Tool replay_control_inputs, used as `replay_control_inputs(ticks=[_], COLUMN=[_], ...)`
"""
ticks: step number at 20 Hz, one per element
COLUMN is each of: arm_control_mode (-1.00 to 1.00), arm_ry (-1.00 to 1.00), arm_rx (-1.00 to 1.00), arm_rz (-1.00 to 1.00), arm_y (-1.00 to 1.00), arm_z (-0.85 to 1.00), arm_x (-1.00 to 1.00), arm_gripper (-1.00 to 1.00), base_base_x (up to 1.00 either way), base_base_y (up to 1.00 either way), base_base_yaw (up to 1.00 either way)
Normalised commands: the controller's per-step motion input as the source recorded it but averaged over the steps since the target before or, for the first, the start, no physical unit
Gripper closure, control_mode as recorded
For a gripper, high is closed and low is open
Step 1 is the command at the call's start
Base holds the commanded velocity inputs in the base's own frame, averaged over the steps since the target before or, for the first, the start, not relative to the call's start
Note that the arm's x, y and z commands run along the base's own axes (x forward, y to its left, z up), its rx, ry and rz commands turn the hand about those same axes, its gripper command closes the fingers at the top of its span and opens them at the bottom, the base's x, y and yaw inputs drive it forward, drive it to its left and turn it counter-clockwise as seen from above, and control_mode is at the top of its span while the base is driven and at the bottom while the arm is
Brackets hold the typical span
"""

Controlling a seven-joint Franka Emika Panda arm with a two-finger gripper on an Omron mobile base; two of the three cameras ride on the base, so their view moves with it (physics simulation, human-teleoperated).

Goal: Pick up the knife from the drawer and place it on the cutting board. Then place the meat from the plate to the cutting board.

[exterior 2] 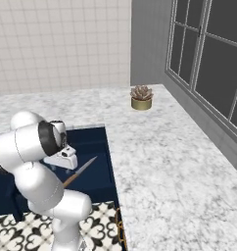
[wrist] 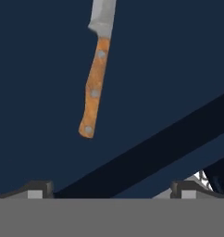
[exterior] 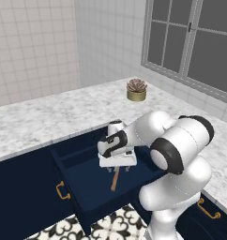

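In the left base view, the drawer (exterior: 82,180) is seen pulled open under the marble counter (exterior: 35,122), and the knife (exterior: 115,179) is found lying flat on its dark floor, handle toward the drawer front, the blade end hidden behind the gripper (exterior: 117,168). The arm is bent forward and down from the lower right, with the hand held well above the drawer floor, over the handle end of the knife; finger spacing cannot be read here. A small plant pot (exterior: 136,90) is noted far back on the counter. In the right base view, the knife (exterior 2: 79,172) is seen as a slanted line, its blade tip pointing up and right toward the counter edge and its handle running down-left under the arm; the gripper (exterior 2: 61,162) is placed just beside and above it, not touching. In the hand view, the knife (wrist: 96,78) is seen ahead of the fingertips (wrist: 37,189), nearly upright in frame with a slight lean, blade leaving the top edge, handle butt nearest. The fingers are spread wide with nothing between them, so the gripper is judged open and empty. The handle is offset left of the midline, so a short forward reach and descent is judged necessary.
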Motion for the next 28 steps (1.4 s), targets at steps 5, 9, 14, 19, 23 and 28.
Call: replay_control_inputs(ticks=[5,9,14,19,23,28], arm_control_mode=[-1.00,-1.00,-1.00,-1.00,-1.00,-1.00], arm_ry=[-0.01,-0.11,-0.08,0.00,0.00,-0.02], arm_rx=[0.00,0.00,-0.01,-0.01,0.00,0.00], arm_rz=[0.00,0.00,0.00,0.00,0.00,0.00], arm_y=[-0.12,0.00,0.00,0.00,0.00,0.08], arm_z=[-0.19,-0.34,-0.37,-0.22,-0.14,-0.22], arm_x=[0.05,0.14,0.09,0.20,0.29,0.18], arm_gripper=[-1.00,-1.00,-1.00,-1.00,-1.00,-1.00], base_base_x=[0.00,0.00,0.00,0.00,0.00,0.00], base_base_y=[0.00,0.00,0.00,0.00,0.00,0.00], base_base_yaw=[0.00,0.00,0.00,0.00,0.00,0.00])
